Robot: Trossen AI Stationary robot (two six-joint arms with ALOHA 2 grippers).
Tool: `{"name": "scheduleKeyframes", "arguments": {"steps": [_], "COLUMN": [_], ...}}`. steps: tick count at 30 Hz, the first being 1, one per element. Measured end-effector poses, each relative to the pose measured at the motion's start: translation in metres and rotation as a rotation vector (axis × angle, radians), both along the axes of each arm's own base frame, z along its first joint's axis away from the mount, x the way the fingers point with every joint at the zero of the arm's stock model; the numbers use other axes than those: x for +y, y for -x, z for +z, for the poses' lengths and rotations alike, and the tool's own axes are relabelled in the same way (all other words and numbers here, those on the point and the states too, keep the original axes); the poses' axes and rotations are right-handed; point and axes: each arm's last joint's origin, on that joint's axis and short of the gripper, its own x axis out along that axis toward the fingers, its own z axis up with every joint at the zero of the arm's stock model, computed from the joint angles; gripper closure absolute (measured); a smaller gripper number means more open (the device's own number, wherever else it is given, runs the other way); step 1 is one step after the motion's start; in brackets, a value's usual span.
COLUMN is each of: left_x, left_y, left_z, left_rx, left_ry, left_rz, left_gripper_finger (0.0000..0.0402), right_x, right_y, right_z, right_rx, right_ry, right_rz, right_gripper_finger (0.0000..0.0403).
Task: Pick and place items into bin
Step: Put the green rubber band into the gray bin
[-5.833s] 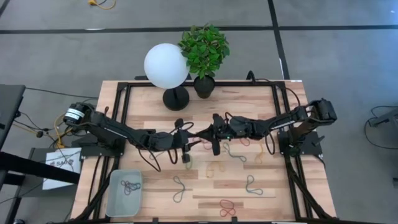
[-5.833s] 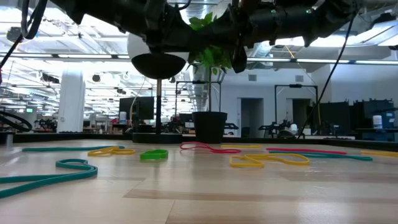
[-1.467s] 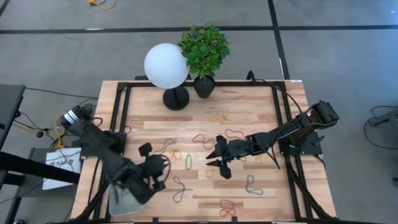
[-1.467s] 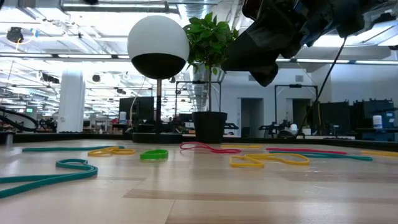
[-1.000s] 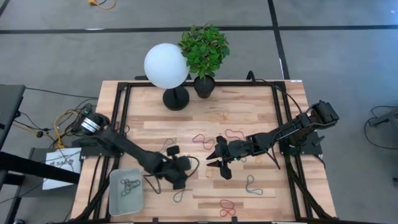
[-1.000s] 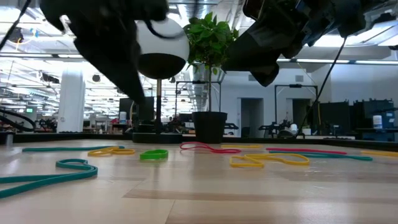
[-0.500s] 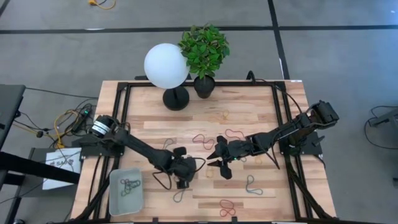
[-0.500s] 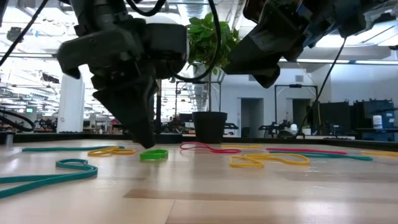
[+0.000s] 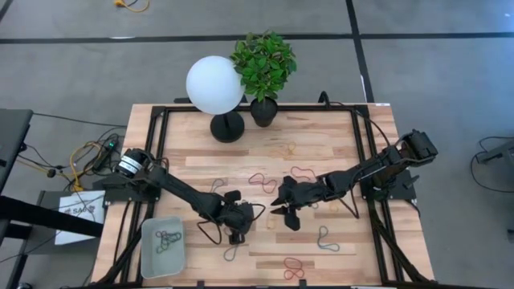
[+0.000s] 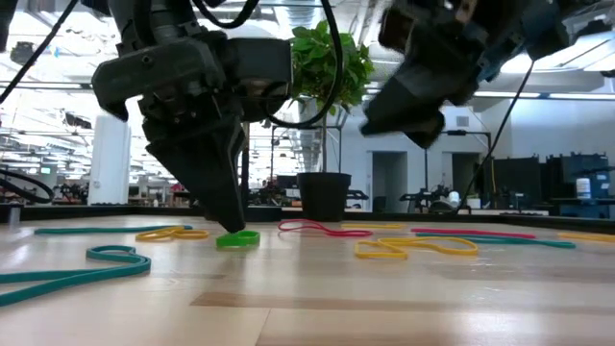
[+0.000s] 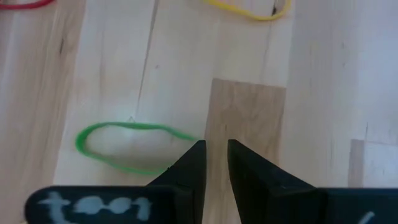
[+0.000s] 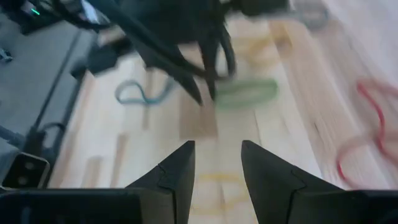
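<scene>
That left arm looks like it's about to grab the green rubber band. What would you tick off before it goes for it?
1. Left pincer down at the green band: ok, its tips sit by one end of the loop.
2. Band between the fingers: not ok, the loop lies beside the narrow gap, not in it.
3. Pincer empty: ok, nothing is held between the fingers.
4. Right pincer out of the way: cannot tell, it hovers open close beside the left one.
5. Bin free to receive: ok, it holds only a few dark bands at the table's front left corner.
</scene>
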Motion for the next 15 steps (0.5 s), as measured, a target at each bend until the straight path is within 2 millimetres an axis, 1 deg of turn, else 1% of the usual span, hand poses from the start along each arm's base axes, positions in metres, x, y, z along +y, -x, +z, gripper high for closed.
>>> {"name": "scheduleKeyframes", "arguments": {"steps": [4, 7, 15], "left_x": [0.002, 0.004, 0.005], "left_y": [0.003, 0.007, 0.007], "left_z": [-0.005, -0.01, -0.01], "left_rx": [0.011, 0.02, -0.002], "left_ry": [-0.002, -0.008, -0.063], "left_rz": [0.001, 0.019, 0.033], "left_gripper_finger": [0.0347, 0.0347, 0.0347], "right_x": [-0.003, -0.004, -0.005], "right_y": [0.008, 0.012, 0.012], "right_z": [-0.01, -0.014, -0.014], "right_rx": [0.141, 0.21, 0.2], "right_ry": [-0.019, -0.03, -0.007], "right_rz": [-0.05, -0.081, -0.1], "right_gripper_finger": [0.0278, 0.0278, 0.0278]}}
